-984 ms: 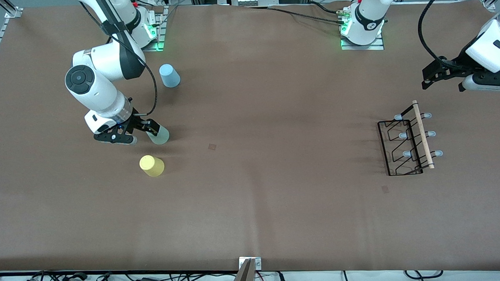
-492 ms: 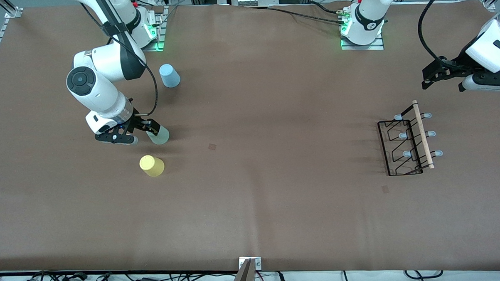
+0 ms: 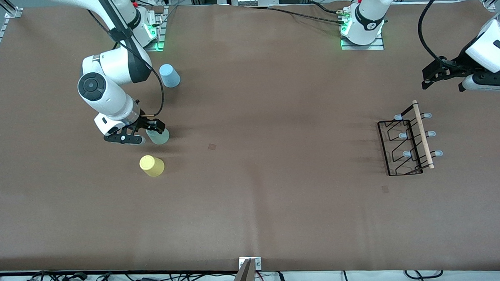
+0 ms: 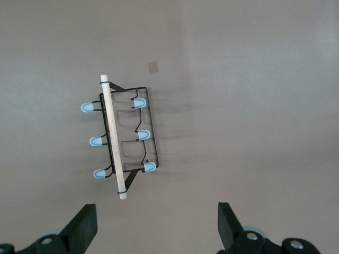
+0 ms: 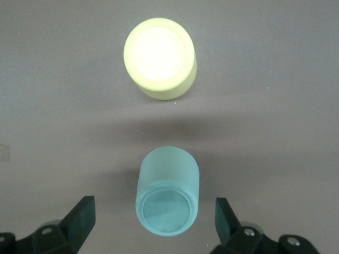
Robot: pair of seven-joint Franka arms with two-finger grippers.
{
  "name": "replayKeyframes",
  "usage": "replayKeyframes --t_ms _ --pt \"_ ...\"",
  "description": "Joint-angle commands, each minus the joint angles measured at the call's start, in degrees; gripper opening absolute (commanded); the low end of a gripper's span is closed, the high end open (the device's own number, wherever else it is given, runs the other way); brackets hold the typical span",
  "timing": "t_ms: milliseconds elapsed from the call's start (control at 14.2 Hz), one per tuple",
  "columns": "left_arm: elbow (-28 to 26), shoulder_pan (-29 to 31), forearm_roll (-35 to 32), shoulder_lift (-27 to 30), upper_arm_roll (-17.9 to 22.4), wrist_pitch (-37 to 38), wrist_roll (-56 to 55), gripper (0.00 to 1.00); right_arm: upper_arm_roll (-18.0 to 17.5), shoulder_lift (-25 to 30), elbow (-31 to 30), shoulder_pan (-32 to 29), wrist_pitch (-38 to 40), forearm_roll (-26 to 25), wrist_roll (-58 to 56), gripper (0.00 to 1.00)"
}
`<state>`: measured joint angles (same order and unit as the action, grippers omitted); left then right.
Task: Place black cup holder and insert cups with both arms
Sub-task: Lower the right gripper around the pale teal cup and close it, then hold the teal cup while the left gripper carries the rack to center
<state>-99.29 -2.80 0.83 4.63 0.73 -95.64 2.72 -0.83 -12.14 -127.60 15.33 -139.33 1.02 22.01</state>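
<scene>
Right tool [image 3: 138,133], fingers spread wide and empty, stands low over the tabletop [image 3: 252,207] with the mint green cup [image 3: 158,135] still below its fingertips, not yet between them; the cup stands mouth-down, its closed base toward the wrist camera, so lowering the fingers around its sides would likely be the next step. Just past the tool toward the front camera stands the yellow cup [image 3: 152,165], also inverted and clear of the fingers. Toward the robots' bases stands the light blue cup [image 3: 170,75]. Well apart, at the left arm's end, the black cup holder [image 3: 405,145] stands with pegs bare; the left tool [image 4: 156,225], wide open and empty, waits above it.
</scene>
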Motion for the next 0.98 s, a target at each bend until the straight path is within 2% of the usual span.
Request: replayKeyframes --t_ms 0,633,703,914 --pt "1.5 -0.3 -0.4 -0.5 0.1 1.1 -0.2 1.0 0.1 0.2 -1.6 0.5 -2.1 0.7 0.4 1.0" --pt "1.4 -0.3 -0.7 -0.6 0.1 1.2 0.1 1.0 0.0 -1.7 -2.1 0.5 -2.5 0.7 0.4 1.0" --pt "1.3 -0.2 -0.6 -0.9 0.1 2.5 0.3 1.0 0.0 -2.1 -2.3 0.5 -3.2 0.7 0.4 1.0" --pt "2.5 0.9 -0.5 -5.1 0.9 16.1 0.3 1.0 0.1 -3.7 -2.6 0.5 -5.3 0.7 0.4 1.0"
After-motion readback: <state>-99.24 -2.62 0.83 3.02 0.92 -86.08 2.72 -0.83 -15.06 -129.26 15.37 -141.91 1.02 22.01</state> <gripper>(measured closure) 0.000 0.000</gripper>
